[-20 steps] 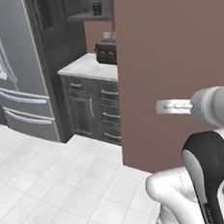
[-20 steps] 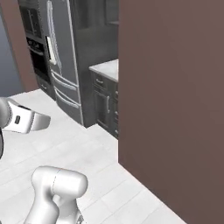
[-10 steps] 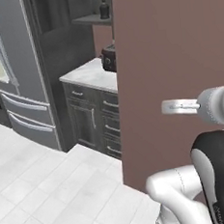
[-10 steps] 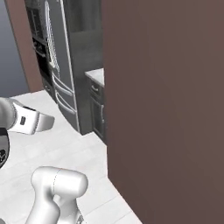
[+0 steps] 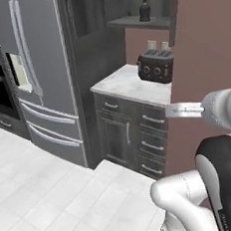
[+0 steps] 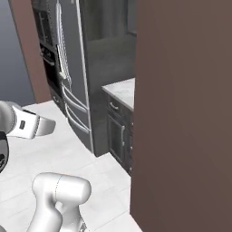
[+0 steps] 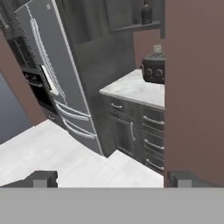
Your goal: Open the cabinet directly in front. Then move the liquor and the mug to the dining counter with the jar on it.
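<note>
Gripper (image 7: 111,179) empty, jaws spread wide, tips low in the hand view. Just right of it a brown wall (image 5: 205,44) fills the right side; its vertical edge is the hazard, so best keep the arm clear while approaching. White tile floor (image 5: 50,194) at lower left gives open room. Further in, the small marble counter (image 5: 129,86) at centre carries the toaster (image 5: 156,66). Above, upper right of centre, the liquor (image 5: 144,8) stands upright on a shelf of the cabinet (image 5: 138,20). Fridge (image 5: 39,80) stands at left. Mug not made out.
</note>
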